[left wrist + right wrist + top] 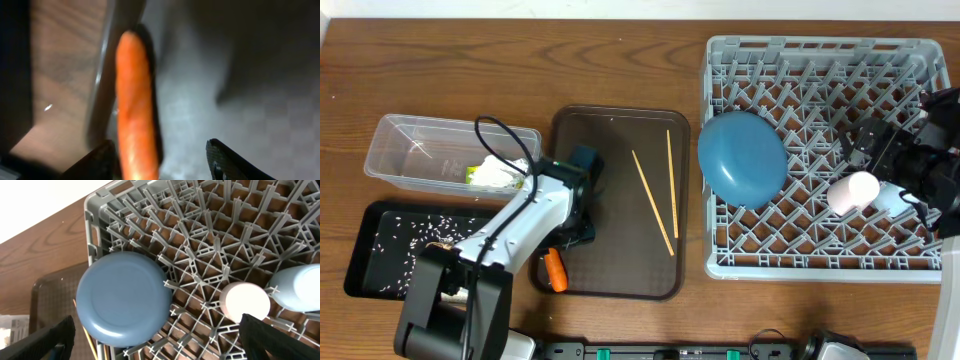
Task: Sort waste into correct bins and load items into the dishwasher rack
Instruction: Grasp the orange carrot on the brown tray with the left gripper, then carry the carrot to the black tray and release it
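Note:
The small orange carrot [553, 270] [134, 100] lies at the front left edge of the brown tray [620, 130]. My left gripper [563, 252] [162, 150] is open around it; the carrot sits by the left finger, with a gap to the right finger [225, 160]. Two chopsticks [653, 200] lie on the tray. The wrapper [500, 175] is in the clear tub [410, 140], and rice [405, 235] is in the black tray [365, 270]. The grey rack [820, 50] [95, 210] holds the blue plate [742, 158] [124, 297], pink cup [853, 192] [245, 302] and light blue cup [895, 200] [300, 287]. Above it my right gripper [888, 165] [160, 345] is open and holds nothing.
The brown tray's left rim [100, 75] runs right beside the carrot, with bare wood table [470, 60] beyond it. The tub and black tray lie left of the left arm [510, 230]. The rack's left wall stands next to the tray's right edge.

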`<state>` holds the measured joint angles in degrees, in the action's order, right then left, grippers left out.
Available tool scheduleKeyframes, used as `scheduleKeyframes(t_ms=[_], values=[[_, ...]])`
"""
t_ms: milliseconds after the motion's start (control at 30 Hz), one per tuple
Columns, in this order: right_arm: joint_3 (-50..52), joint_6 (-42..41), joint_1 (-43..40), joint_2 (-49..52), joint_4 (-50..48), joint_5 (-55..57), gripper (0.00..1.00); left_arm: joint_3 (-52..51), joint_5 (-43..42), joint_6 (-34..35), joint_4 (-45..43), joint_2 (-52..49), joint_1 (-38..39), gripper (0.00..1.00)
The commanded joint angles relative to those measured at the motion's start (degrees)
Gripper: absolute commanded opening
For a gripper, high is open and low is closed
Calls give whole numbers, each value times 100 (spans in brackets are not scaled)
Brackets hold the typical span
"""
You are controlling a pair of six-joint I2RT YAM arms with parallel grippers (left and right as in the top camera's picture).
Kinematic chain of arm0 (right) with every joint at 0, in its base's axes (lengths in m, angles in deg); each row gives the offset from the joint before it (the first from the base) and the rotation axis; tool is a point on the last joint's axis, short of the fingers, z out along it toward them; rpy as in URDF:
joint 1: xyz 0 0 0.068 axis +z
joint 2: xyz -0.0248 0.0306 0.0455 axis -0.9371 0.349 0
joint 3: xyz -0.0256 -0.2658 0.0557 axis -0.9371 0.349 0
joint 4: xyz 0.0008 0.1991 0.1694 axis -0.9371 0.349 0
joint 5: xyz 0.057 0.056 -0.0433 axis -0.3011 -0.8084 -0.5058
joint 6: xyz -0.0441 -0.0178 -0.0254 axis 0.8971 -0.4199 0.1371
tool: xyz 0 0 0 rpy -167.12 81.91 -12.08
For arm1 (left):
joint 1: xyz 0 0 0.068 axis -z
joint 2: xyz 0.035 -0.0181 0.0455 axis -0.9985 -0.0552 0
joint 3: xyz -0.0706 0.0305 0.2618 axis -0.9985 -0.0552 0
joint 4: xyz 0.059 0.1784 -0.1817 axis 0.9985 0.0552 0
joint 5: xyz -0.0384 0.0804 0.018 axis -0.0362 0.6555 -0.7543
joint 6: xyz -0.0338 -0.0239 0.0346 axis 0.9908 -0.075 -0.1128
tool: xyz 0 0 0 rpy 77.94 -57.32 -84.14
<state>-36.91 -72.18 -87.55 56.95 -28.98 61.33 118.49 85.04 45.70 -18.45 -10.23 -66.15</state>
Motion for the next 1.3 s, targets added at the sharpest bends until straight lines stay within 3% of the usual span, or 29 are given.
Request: scheduleKeyframes(t_ms=[0, 200, 367, 633, 967, 1133, 1267], values=[[-42, -24, 81, 59, -11, 17, 98, -378, 168, 208, -297, 17, -59, 59], [-42, -26, 81, 59, 4, 133, 98, -885, 153, 256, -758, 17, -168, 55], [-42, -26, 81, 59, -13, 136, 98, -962, -7, 39, -922, 17, -160, 29], [-42, -46, 79, 59, -15, 223, 98, -811, -37, 37, -562, 234, -164, 14], [-42, -68, 79, 59, -55, 221, 98, -649, 28, 66, -170, 2260, -472, 14], [-42, -142, 79, 59, -61, 219, 98, -649, 398, 267, -4, 3191, -1327, 14], [-42, -179, 81, 59, -55, 219, 98, -649, 920, 498, -68, 3381, -2273, 14]])
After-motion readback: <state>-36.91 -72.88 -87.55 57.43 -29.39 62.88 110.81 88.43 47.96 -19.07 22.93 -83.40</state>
